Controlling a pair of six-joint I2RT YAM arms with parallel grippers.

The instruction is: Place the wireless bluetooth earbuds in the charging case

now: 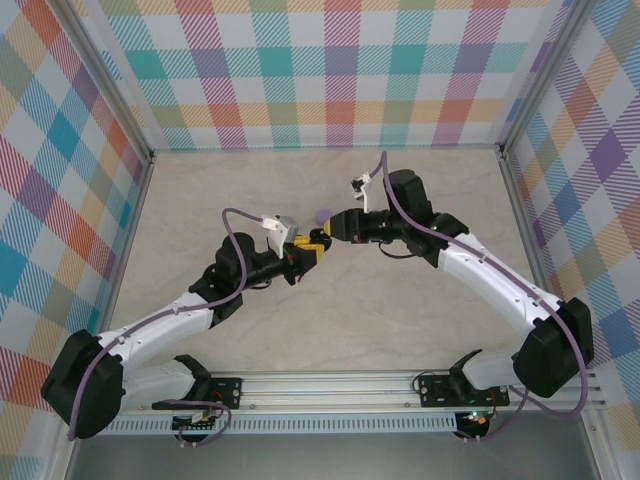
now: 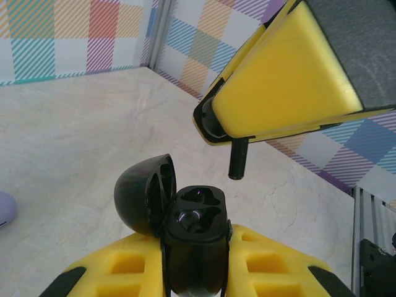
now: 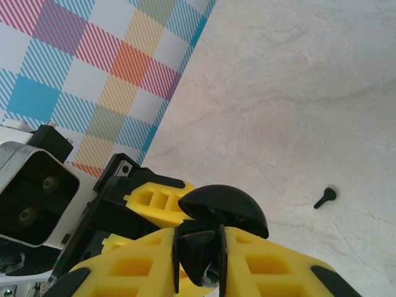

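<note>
My left gripper (image 2: 195, 260) (image 1: 306, 251) is shut on the black charging case (image 2: 198, 235), which stands upright with its domed lid (image 2: 143, 193) swung open to the left. Both sockets (image 2: 197, 210) look empty. Just above and to the right of the case hangs my right gripper (image 2: 278, 80) (image 1: 335, 228), shut on a black earbud (image 3: 203, 253); its stem (image 2: 238, 158) points down, a little clear of the case's rim. In the right wrist view the open lid (image 3: 226, 207) lies right past my fingers. Another black earbud (image 3: 325, 198) lies on the table.
A lavender rounded object (image 1: 320, 215) (image 2: 5, 207) lies on the table just behind the two grippers. Checked walls (image 1: 330, 70) close off the marbled tabletop (image 1: 330, 320) on three sides. The mounting rail (image 1: 330, 385) runs along the near edge.
</note>
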